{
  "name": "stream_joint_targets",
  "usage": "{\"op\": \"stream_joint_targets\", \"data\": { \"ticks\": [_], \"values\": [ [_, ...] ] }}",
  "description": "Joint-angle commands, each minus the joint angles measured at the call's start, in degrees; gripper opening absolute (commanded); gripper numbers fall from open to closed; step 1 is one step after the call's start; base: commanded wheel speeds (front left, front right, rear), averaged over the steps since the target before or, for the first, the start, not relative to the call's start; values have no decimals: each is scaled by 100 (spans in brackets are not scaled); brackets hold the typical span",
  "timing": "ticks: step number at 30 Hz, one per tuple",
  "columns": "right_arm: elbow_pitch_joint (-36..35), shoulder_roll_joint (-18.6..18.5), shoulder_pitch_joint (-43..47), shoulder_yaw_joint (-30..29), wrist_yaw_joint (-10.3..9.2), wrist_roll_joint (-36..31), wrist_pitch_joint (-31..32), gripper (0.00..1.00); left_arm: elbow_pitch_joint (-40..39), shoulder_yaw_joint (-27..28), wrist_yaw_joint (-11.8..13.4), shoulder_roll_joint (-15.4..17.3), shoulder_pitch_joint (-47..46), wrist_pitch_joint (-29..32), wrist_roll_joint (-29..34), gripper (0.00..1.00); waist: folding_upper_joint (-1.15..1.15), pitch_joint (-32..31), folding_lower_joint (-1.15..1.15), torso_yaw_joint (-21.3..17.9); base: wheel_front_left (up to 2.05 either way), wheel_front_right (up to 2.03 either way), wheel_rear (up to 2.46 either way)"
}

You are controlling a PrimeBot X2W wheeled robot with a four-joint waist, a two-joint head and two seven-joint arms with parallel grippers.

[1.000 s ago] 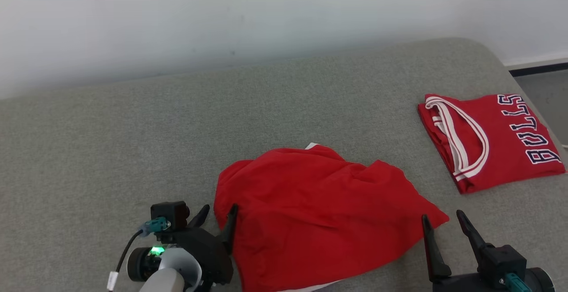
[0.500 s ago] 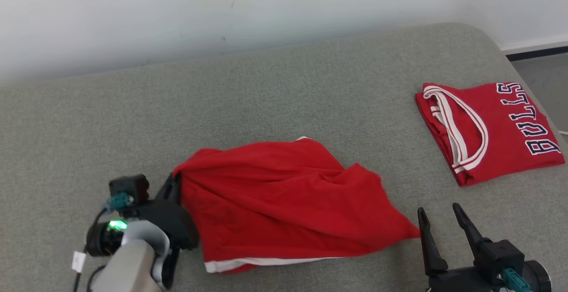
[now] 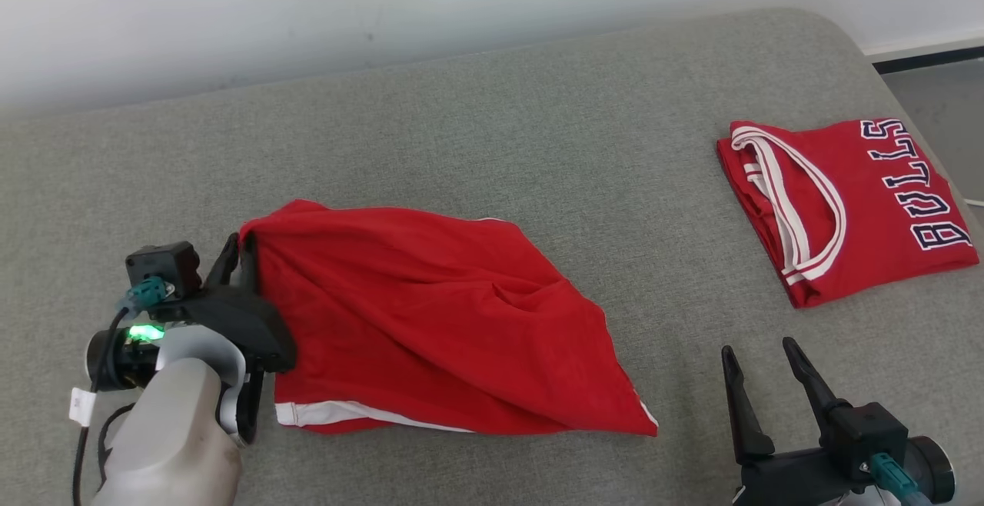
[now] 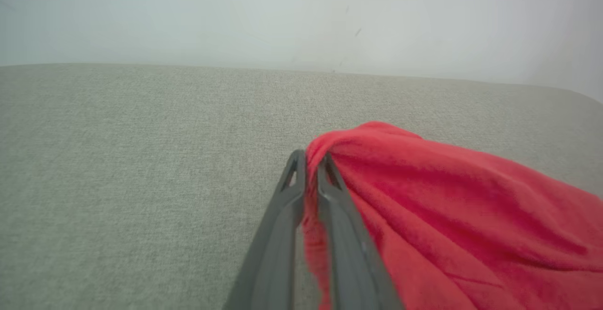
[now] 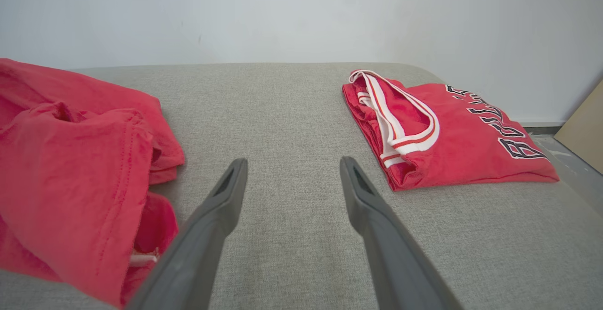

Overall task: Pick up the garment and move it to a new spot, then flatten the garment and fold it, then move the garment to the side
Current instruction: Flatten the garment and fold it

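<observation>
Since the earlier frame, the red garment (image 3: 430, 337) had been dragged leftward across the grey cushion (image 3: 492, 121), away from the folded jersey (image 3: 846, 206), by the left gripper (image 3: 240, 248), which was clamped on one bunched corner. The right gripper (image 3: 757, 348) was held apart and empty beside the trailing end. With so little cloth pinched, the corner could be lost, or creases dragged in, if pulling were continued.

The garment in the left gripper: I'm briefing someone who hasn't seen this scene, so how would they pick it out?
On the grey padded surface, look left of centre for the red garment, its corner pinched in the left gripper. Unlike the folded jersey at the right edge, it is rumpled and shows no lettering.
</observation>
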Motion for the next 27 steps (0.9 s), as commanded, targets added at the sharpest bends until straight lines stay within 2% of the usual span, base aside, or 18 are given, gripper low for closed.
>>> {"op": "stream_joint_targets", "data": {
  "ticks": [1,6,15,27],
  "values": [
    [0,2,-46,-30,-18,-10,5,100,-14,0,-19,-9,40,-42,57,100,-1,-28,-1,46,0,0,0],
    [33,0,-46,-115,-18,-4,-21,100,-744,171,-94,-68,542,-51,216,100,-1,-205,-1,222,0,0,0],
    [214,-112,20,-64,-18,15,48,100,-3073,970,-287,-321,2280,-44,893,100,-1,-707,-1,629,0,0,0],
    [698,-306,-24,101,-18,165,102,100,-4163,1509,-549,-553,3676,-45,1527,100,-1,-1133,-1,912,0,0,0]
  ]
}}
